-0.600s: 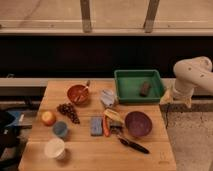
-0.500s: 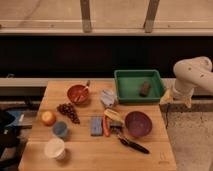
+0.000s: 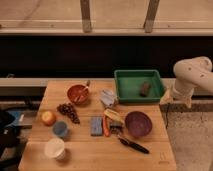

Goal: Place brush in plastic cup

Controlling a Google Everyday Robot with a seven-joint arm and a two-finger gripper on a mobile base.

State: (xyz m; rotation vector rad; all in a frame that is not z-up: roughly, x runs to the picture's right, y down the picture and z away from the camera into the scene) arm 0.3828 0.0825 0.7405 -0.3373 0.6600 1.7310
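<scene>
at the left of the wooden table (image 3: 100,156), the plastic cup (image 3: 60,128) stands upright between a white cup (image 3: 55,147) and a cluster of grapes (image 3: 68,111). toward the right front, the brush (image 3: 132,145) lies flat on the table, just in front of the purple bowl (image 3: 138,123) and well apart from the plastic cup. beyond the table's right edge, beside the green tray (image 3: 120,86), the gripper (image 3: 171,98) hangs with its jaws spread wide, holding nothing.

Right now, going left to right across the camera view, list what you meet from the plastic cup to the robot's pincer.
plastic cup → blue sponge → brush → pincer, hanging past the table's right edge, beside the green tray.
</scene>
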